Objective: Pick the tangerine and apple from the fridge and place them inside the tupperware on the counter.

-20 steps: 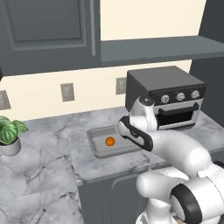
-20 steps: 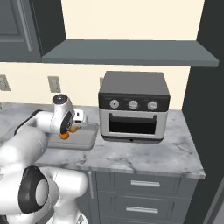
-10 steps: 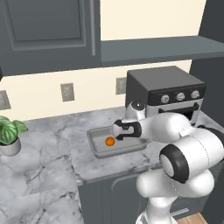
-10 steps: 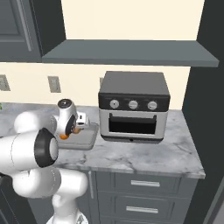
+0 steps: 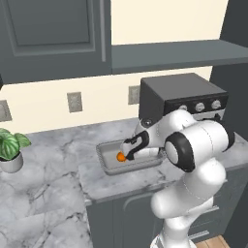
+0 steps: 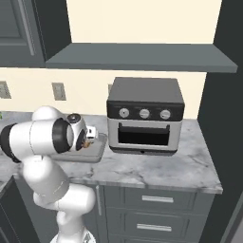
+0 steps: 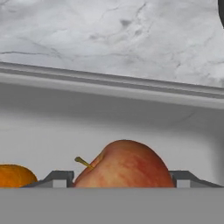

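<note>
A red-orange apple (image 7: 124, 164) with a stem sits between my gripper's (image 7: 120, 179) dark fingertips (image 7: 57, 177), which press on both its sides. The gripper (image 5: 128, 149) is low inside the grey tupperware (image 5: 104, 164) on the marble counter (image 5: 53, 160). The bright orange tangerine (image 5: 120, 156) lies in the tupperware right beside the hand, and its edge shows at the left of the hand view (image 7: 15, 175). The tupperware's far wall (image 7: 109, 109) rises behind the apple. The right base view has the gripper (image 6: 88, 140) over the tupperware's rim (image 6: 97, 154). The fridge is out of view.
A black-and-silver toaster oven (image 5: 179, 94) (image 6: 144, 114) stands just right of the tupperware. A potted plant (image 5: 10, 147) sits at the counter's far left. A shelf (image 6: 142, 59) and upper cabinets hang above. Drawers (image 6: 154, 201) are under the counter.
The hand has swung left and down into the tupperware, coming close beside the tangerine, while the arm's elbow has risen in front of the cameras.
</note>
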Controlling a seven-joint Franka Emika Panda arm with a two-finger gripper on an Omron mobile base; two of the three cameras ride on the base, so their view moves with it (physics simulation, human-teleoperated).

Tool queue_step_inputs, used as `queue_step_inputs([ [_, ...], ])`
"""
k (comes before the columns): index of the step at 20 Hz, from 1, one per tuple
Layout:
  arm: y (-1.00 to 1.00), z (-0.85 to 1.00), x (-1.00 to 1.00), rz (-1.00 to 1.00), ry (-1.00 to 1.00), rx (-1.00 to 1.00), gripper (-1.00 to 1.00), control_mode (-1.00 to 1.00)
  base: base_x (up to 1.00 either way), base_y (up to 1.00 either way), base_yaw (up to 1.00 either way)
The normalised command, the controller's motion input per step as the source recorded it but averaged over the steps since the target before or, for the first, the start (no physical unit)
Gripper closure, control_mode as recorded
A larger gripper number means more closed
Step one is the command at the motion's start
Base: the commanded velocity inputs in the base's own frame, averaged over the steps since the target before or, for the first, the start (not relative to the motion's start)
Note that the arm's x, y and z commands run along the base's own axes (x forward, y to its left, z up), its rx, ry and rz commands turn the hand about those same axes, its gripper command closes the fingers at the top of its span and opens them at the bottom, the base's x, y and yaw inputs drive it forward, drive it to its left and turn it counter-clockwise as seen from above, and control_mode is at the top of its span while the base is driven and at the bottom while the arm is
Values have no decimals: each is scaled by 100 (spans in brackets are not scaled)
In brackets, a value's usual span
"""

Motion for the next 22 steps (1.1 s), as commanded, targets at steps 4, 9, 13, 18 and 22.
queue_step_inputs([
  [4,0,9,1,0,0,0,-100,-100,0,0,0],
  [9,0,47,-1,-1,0,0,-100,-100,0,0,0],
  [13,-11,71,-79,-1,-1,0,-100,-100,0,0,0],
  [18,-34,90,-100,-1,-5,0,-100,-100,0,0,0],
  [22,-31,100,-100,0,-12,0,-100,-100,0,0,0],
])
